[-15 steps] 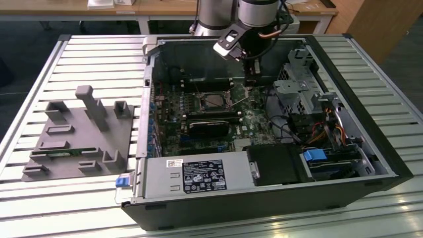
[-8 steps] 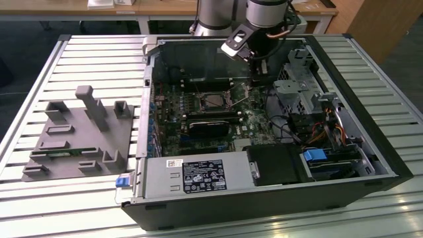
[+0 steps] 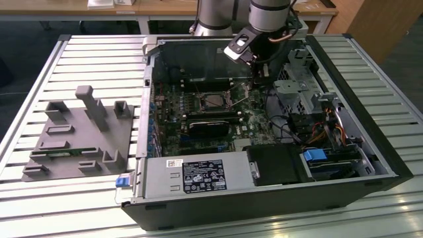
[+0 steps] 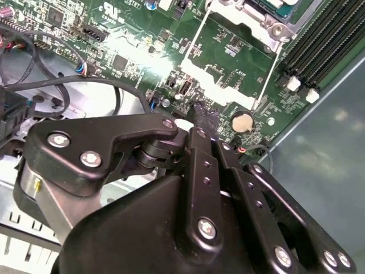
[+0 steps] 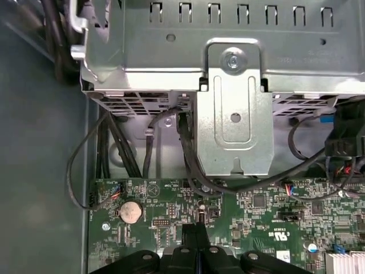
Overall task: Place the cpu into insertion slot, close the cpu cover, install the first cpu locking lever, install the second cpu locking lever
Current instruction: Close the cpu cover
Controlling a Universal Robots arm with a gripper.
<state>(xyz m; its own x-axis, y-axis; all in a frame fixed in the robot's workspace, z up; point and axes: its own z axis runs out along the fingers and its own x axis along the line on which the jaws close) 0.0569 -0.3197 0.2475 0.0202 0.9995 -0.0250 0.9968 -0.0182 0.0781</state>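
Eyes on the insertion slot (image 3: 213, 101): it sits mid-board on the green motherboard (image 3: 170, 134), inside the open computer case (image 3: 278, 210) that lies on its side. The cpu cover (image 3: 213, 93) looks to be down flat over it, a silvery frame. A grey square shows in its window, but whether that is the cpu's top or the bare pin field I can't tell.

Out from the slot's corner run two thin wire levers, one (image 4: 193, 41) and the other (image 4: 272, 71), both reaching across the board toward the gripper. Whether they are hooked down I can't say.

Now the gripper (image 5: 197, 234): the claw is clenched, its black fingers pressed together along one seam in the first wrist view, with nothing visible between them. In the exterior view the gripper (image 3: 254, 82) hangs between the slot and the metal drive cage (image 3: 297, 94). Its tips are low over the board, just beside the round coin battery (image 4: 242, 121), and apart from the slot.

Further out, the black heatsink block (image 3: 208, 128) lies next to the slot on the near side. Dark cables (image 5: 188, 154) drop from the cage bracket (image 5: 234, 108) onto the board. The grey power supply (image 3: 191, 176) closes off the case's front. Away on the exterior view's left, a grey fixture (image 3: 79, 134) of posts and pockets rests on the slatted table (image 3: 99, 54).
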